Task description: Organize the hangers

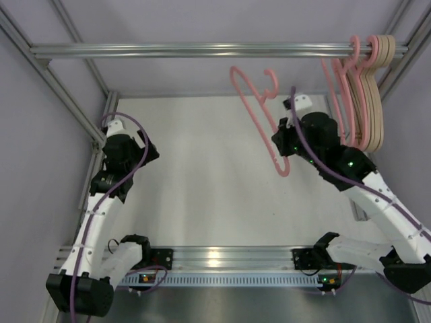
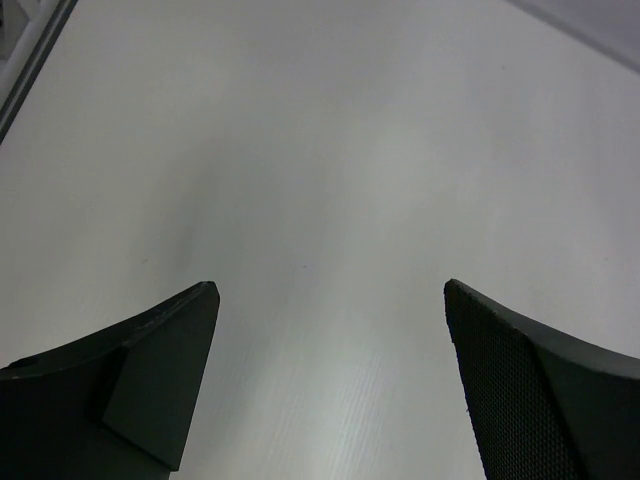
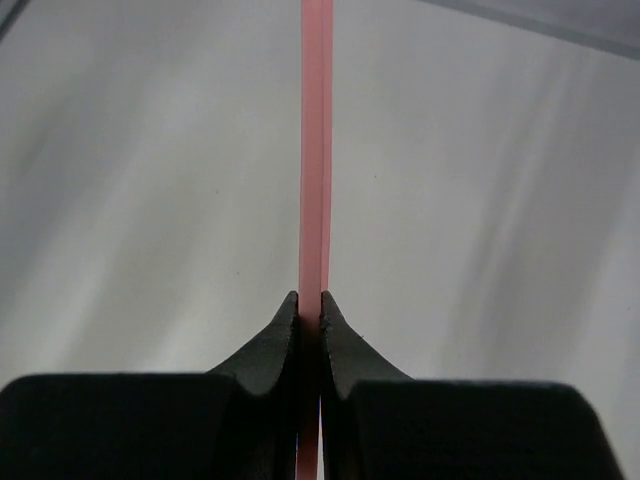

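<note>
One pink hanger [image 3: 312, 150] is hanging tilted in mid-air, just left of the bunch of pink and beige hangers [image 1: 367, 101] hooking over the rail [image 1: 202, 49] at its right end, and my right gripper [image 3: 310, 300] is pinching one thin bar of it between fingers pressed together. My left gripper [image 2: 330, 290] is hovering over the white table [image 2: 320, 120] with its jaws wide apart, holding nothing. I am judging the hanger to be light, stiff and smooth, so it is liable to be pivoting in a narrow pinch, and I am favouring a hold on a straight bar near the hook.
</note>
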### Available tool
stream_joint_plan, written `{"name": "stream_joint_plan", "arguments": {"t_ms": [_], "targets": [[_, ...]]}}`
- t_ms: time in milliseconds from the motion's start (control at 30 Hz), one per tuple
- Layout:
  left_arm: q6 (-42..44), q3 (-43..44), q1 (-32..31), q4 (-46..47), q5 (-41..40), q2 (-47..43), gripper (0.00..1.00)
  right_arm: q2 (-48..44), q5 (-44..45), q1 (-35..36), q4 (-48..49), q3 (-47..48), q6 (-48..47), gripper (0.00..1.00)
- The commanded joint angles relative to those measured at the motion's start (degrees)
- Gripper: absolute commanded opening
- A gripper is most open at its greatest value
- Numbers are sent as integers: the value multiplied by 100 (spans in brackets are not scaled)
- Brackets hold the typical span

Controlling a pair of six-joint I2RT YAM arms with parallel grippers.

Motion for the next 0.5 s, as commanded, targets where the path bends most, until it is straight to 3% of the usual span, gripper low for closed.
{"name": "stream_joint_plan", "arguments": {"t_ms": [0,300,467], "targets": [[457,-262,9,-11,-14,2,98,-208,-552,-693,-946,1035,230,0],[615,-553,9,-20,-5,81,98,151,-1931,-2679,-1562,2222,239,0],[642,-588,9,-29,-14,46,98,486,-2477,-3209,-1711,2591,283,0]]}}
